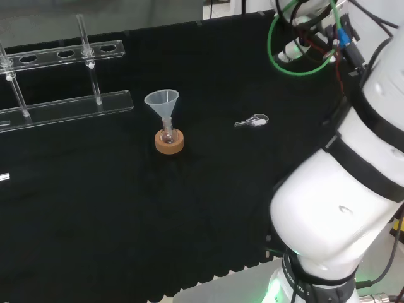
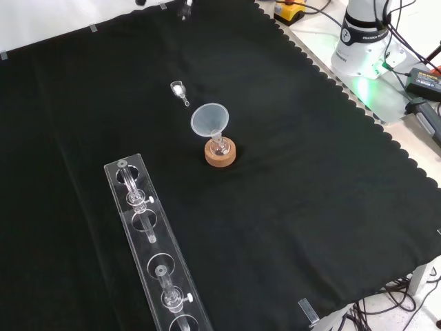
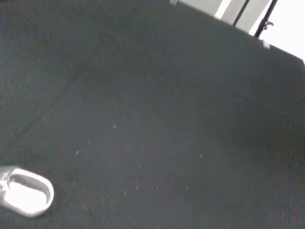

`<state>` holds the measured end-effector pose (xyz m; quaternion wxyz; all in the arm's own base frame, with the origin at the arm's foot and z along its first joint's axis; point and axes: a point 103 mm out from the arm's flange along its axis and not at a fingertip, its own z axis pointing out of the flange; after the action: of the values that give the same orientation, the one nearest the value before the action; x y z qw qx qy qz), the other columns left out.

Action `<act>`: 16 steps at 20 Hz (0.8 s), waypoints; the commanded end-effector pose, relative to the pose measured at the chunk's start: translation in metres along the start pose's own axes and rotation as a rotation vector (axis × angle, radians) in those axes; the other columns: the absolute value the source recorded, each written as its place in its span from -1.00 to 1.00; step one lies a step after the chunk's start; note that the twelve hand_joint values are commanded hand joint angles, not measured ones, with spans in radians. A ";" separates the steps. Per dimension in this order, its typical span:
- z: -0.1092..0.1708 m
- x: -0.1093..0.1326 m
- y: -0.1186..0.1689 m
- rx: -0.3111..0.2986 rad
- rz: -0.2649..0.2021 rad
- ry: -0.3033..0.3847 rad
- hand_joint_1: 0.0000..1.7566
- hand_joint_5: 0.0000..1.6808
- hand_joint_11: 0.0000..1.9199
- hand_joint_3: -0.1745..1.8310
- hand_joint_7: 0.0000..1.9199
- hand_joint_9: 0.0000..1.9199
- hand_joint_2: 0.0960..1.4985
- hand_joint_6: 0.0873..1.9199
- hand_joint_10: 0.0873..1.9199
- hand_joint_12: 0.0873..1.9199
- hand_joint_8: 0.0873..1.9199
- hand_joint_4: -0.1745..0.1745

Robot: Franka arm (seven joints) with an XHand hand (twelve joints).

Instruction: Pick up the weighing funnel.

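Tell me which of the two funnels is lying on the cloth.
The small weighing funnel, lying on its side; the big funnel stands mouth up in a flask on a cork ring.

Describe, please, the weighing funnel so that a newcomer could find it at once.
On the black cloth, find the big cone-shaped funnel standing in a small flask on a cork ring. In the head view, the weighing funnel lies to its right, apart from it. Unlike that upright funnel, it is a small clear scoop with a short stem, lying flat.

Black cloth [image 1: 189, 240]: weighing funnel [image 1: 252, 121], cork ring [image 1: 170, 142], clear rack [image 1: 63, 104] lying apart.
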<state>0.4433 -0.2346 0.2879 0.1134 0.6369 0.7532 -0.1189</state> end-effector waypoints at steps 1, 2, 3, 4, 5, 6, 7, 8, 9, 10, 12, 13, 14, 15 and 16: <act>0.138 0.040 0.006 0.181 -0.226 0.317 -0.38 -0.34 -0.34 -0.83 -0.26 -0.20 -0.09 -0.11 -0.32 0.36 -0.14 -0.53; 0.140 0.039 0.007 0.180 -0.225 0.324 -0.38 -0.34 -0.34 -0.83 -0.26 -0.21 -0.08 -0.11 -0.32 0.36 -0.14 -0.53; 0.139 0.040 0.009 0.179 -0.225 0.328 -0.39 -0.35 -0.34 -0.83 -0.26 -0.21 -0.08 -0.11 -0.32 0.36 -0.13 -0.54; 0.139 0.040 0.009 0.183 -0.219 0.328 -0.39 -0.35 -0.35 -0.83 -0.26 -0.21 -0.08 -0.11 -0.32 0.36 -0.13 -0.54; 0.140 0.039 0.009 0.184 -0.218 0.328 -0.39 -0.35 -0.35 -0.83 -0.26 -0.21 -0.08 -0.11 -0.32 0.37 -0.13 -0.55; 0.143 0.032 0.004 0.179 -0.218 0.337 -0.39 -0.35 -0.35 -0.83 -0.26 -0.21 -0.08 -0.10 -0.32 0.37 -0.13 -0.55; 0.144 0.030 0.002 0.177 -0.219 0.338 -0.39 -0.35 -0.35 -0.83 -0.26 -0.22 -0.08 -0.10 -0.32 0.37 -0.13 -0.56; 0.145 0.029 0.002 0.178 -0.220 0.336 -0.39 -0.35 -0.35 -0.83 -0.26 -0.22 -0.08 -0.10 -0.32 0.37 -0.13 -0.56; 0.145 0.029 0.002 0.189 -0.219 0.327 -0.39 -0.36 -0.35 -0.83 -0.26 -0.22 -0.08 -0.10 -0.32 0.37 -0.13 -0.57; 0.145 0.029 0.001 0.188 -0.221 0.330 -0.39 -0.36 -0.36 -0.83 -0.26 -0.22 -0.08 -0.10 -0.32 0.37 -0.13 -0.57; 0.145 0.028 0.001 0.188 -0.216 0.335 -0.39 -0.36 -0.36 -0.83 -0.27 -0.23 -0.08 -0.10 -0.31 0.37 -0.13 -0.58; 0.145 0.030 0.002 0.189 -0.221 0.338 -0.39 -0.36 -0.36 -0.83 -0.27 -0.23 -0.08 -0.10 -0.31 0.37 -0.13 -0.58; 0.145 0.032 0.003 0.190 -0.225 0.340 -0.39 -0.36 -0.36 -0.83 -0.27 -0.23 -0.08 -0.10 -0.31 0.38 -0.13 -0.58; 0.146 0.036 0.005 0.192 -0.230 0.342 -0.40 -0.36 -0.36 -0.83 -0.27 -0.23 -0.08 -0.10 -0.31 0.38 -0.12 -0.59; 0.147 0.039 0.007 0.196 -0.228 0.342 -0.40 -0.36 -0.36 -0.83 -0.27 -0.24 -0.08 -0.10 -0.31 0.38 -0.12 -0.59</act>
<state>0.4467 -0.2451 0.1455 -0.0811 0.5748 0.8099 -0.0841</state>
